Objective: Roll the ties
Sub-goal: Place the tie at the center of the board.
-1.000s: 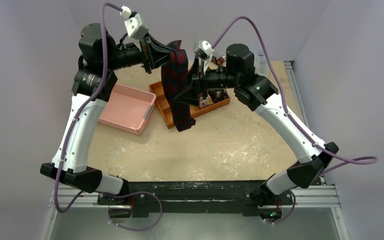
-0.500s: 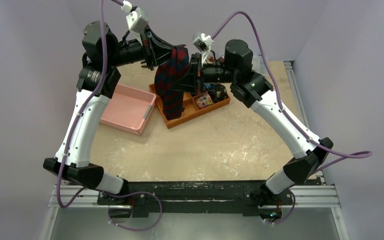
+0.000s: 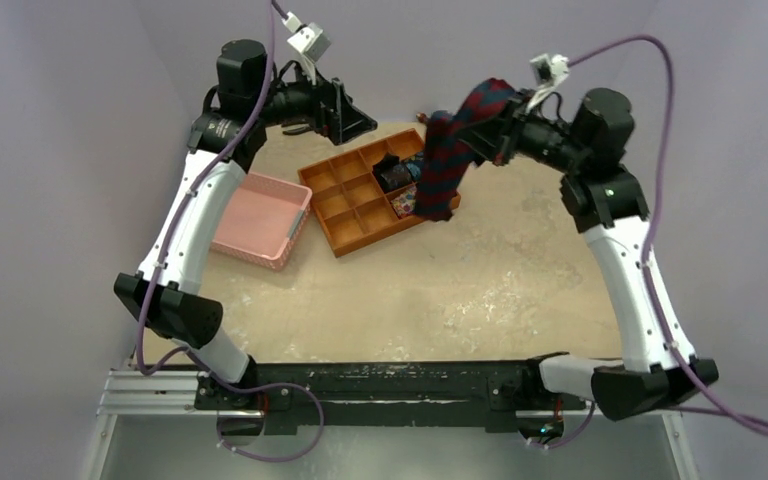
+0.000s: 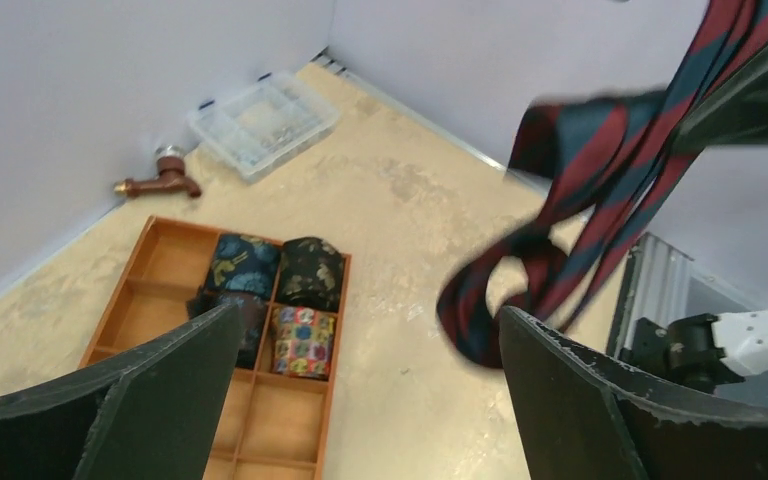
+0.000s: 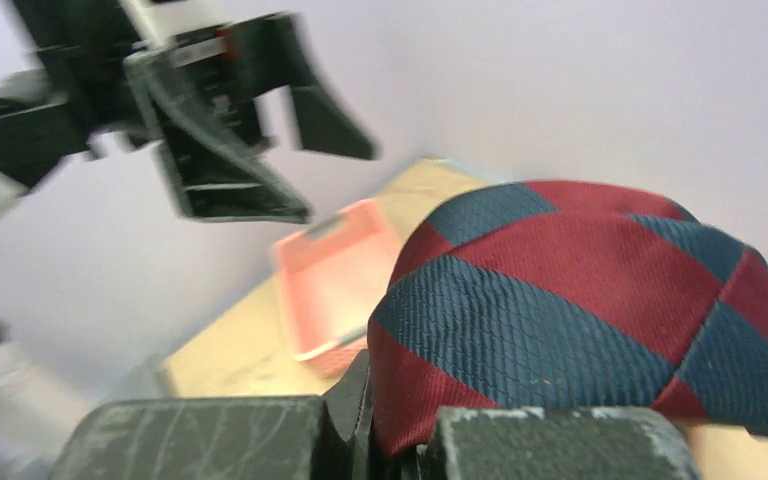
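A navy tie with red diagonal stripes (image 3: 444, 165) hangs in the air over the right end of the wooden tray (image 3: 345, 215). My right gripper (image 3: 490, 130) is shut on its upper fold, and the fabric bulges over the jaws (image 5: 580, 300). My left gripper (image 3: 365, 120) stands open and empty above the tray's far side, apart from the tie (image 4: 600, 170). Several rolled ties (image 4: 300, 270) fill a few of the tray's compartments (image 4: 160, 310), among them a multicoloured one (image 4: 303, 340) and a blue patterned one (image 4: 243, 262).
A pink basket (image 3: 260, 215) sits left of the tray. A clear plastic box (image 4: 265, 120) and a small brown object (image 4: 160, 180) lie near the back wall. Walls close in on the table's back and sides.
My left gripper has let go of the striped tie, opened and come down a little. The right gripper has shut on the tie and swung right with it.
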Robot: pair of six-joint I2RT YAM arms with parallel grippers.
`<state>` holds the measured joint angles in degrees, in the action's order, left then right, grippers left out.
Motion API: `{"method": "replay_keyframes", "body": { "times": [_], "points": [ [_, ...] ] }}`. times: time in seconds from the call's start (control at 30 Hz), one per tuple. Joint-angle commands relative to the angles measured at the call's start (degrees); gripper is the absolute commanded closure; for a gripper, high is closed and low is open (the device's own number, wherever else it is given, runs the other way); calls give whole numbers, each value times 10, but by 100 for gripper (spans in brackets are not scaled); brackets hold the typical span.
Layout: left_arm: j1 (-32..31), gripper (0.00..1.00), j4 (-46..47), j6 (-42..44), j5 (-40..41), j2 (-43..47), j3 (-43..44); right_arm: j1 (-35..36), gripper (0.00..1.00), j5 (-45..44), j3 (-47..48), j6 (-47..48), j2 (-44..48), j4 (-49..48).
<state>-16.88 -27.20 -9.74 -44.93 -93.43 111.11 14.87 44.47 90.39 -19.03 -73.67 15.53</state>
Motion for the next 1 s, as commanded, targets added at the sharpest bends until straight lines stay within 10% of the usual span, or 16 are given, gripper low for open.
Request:
{"method": "replay_keyframes", "body": {
  "times": [0.0,0.17,0.37,0.53,0.6,0.97],
  "points": [
    [2,0,-53,77,79,5,-5,-41,100,-203,-5,117,91,129],
    [-4,0,-93,121,165,9,-56,-41,100,-504,-75,216,147,200],
    [-25,0,-70,249,243,43,-223,-23,100,-520,-230,327,114,160],
    [-34,0,-141,363,224,35,-277,83,23,-384,-272,386,65,175],
    [-34,0,-188,391,165,25,-282,91,10,-318,-244,380,49,215],
    [-96,17,-201,356,128,-116,-278,-36,17,-322,-216,368,31,296]
  ]
}}
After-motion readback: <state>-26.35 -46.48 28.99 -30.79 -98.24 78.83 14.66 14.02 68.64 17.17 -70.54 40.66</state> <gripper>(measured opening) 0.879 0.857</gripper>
